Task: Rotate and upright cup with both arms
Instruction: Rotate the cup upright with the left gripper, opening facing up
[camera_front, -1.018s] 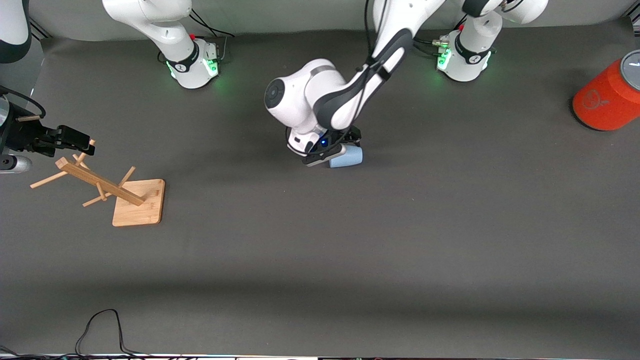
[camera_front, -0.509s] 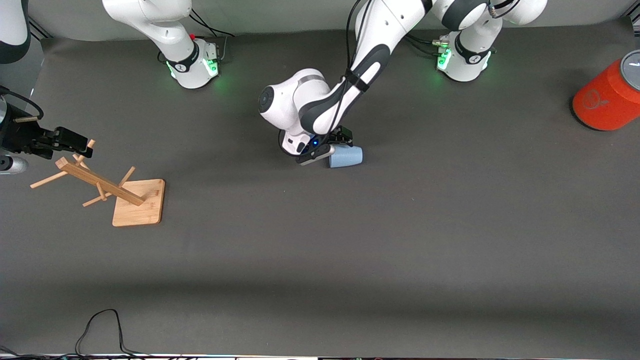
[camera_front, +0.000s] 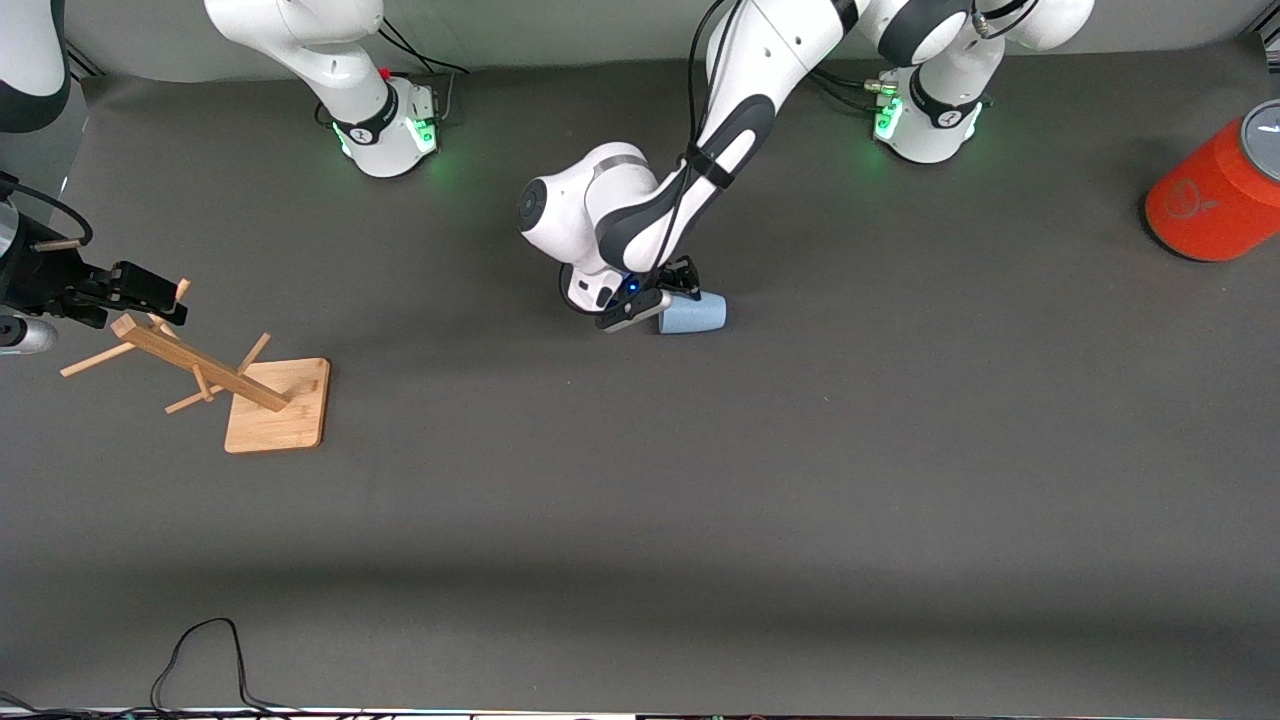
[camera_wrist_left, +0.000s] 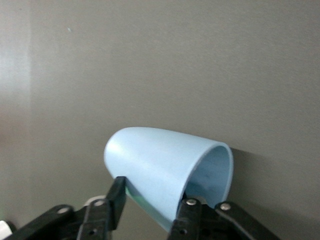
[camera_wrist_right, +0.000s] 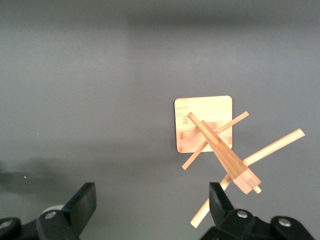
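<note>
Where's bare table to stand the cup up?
Bare mat lies nearer the camera than the cup, between the rack and the orange can. Crowded: around the left gripper and by the rack under the right gripper.

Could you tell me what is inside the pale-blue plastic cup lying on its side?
The pale-blue plastic cup shows only bare blue wall through its open mouth. One of the left gripper's fingers covers the lowest part of the opening, and the inside of the bottom end is out of sight.
</note>
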